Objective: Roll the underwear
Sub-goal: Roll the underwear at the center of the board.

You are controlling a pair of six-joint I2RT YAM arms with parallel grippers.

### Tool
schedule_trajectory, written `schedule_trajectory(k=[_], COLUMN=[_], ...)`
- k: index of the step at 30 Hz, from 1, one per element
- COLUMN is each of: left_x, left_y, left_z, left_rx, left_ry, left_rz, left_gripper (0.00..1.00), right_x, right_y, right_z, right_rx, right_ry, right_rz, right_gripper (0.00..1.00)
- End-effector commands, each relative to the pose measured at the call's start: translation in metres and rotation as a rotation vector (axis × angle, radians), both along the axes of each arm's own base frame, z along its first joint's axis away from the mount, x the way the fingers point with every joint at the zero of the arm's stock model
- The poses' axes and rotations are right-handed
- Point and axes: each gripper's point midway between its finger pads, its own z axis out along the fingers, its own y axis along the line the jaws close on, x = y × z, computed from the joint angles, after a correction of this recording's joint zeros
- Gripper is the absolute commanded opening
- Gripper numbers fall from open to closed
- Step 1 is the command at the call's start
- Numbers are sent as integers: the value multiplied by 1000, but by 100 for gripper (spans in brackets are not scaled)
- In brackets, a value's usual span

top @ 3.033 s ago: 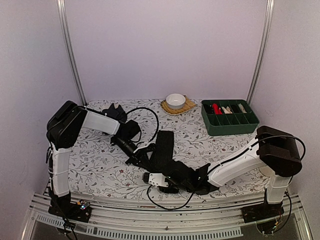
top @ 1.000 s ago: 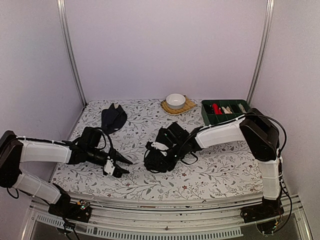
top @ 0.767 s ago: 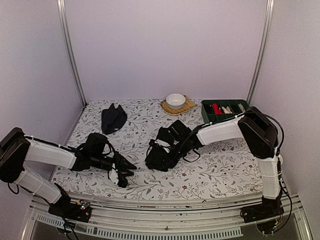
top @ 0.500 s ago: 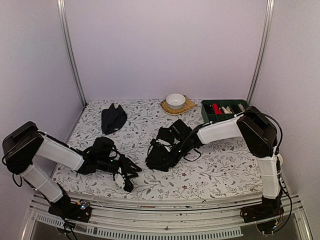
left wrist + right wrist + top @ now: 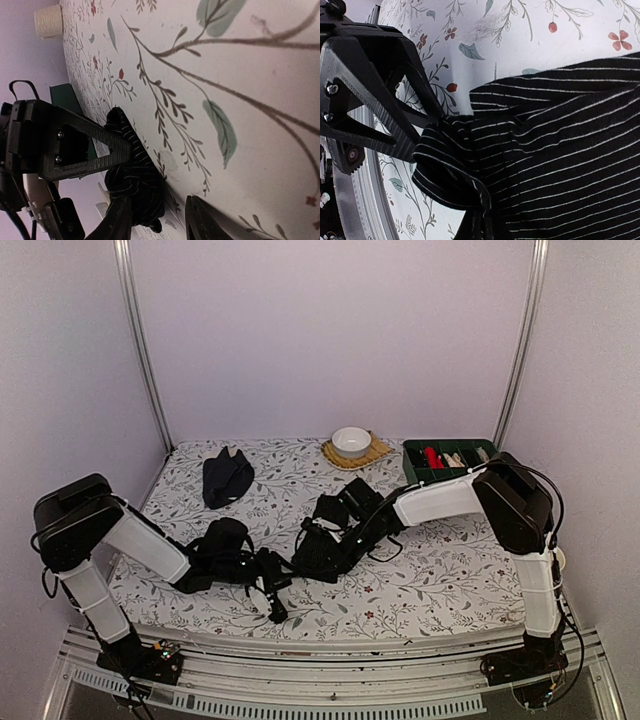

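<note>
where the right tool (image 5: 427, 134) pinches shut on a fold, the striped underwear (image 5: 325, 552) lies bunched in the middle of the table (image 5: 440, 575). the left tool (image 5: 159, 222) is spread open and empty, just beside the bundle. only the wrist views show the thin stripes (overhead it reads plain black), and only overhead shows the second underwear (image 5: 227, 478), well apart at far left.

light: soft, even | shadows: faint | wrist views: near surfaces blurred
</note>
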Motion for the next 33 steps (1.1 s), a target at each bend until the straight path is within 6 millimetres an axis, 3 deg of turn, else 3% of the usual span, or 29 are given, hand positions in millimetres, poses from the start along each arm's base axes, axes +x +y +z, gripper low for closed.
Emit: schedule_trajectory(k=[1, 10, 17, 24, 27, 33], left_x=[10, 11, 29, 34, 35, 28], left_y=[2, 0, -2, 4, 8, 15], left_z=[-22, -30, -27, -46, -51, -61], left_rx=[74, 67, 49, 101, 122, 164], left_ry=[-107, -239, -300, -322, -318, -308], left_rz=[27, -4, 73, 90, 101, 80], left_gripper=[39, 39, 39, 38, 33, 12], right_x=[0, -1, -2, -2, -3, -2], right_y=[-8, -10, -11, -11, -12, -11], right_z=[-19, -21, -22, -19, -19, -17], right_rx=[-55, -62, -62, -60, -62, -60], right_ry=[35, 32, 37, 33, 32, 28], right_rz=[-15, -14, -7, -3, -2, 1], right_gripper=[2, 2, 2, 2, 2, 2])
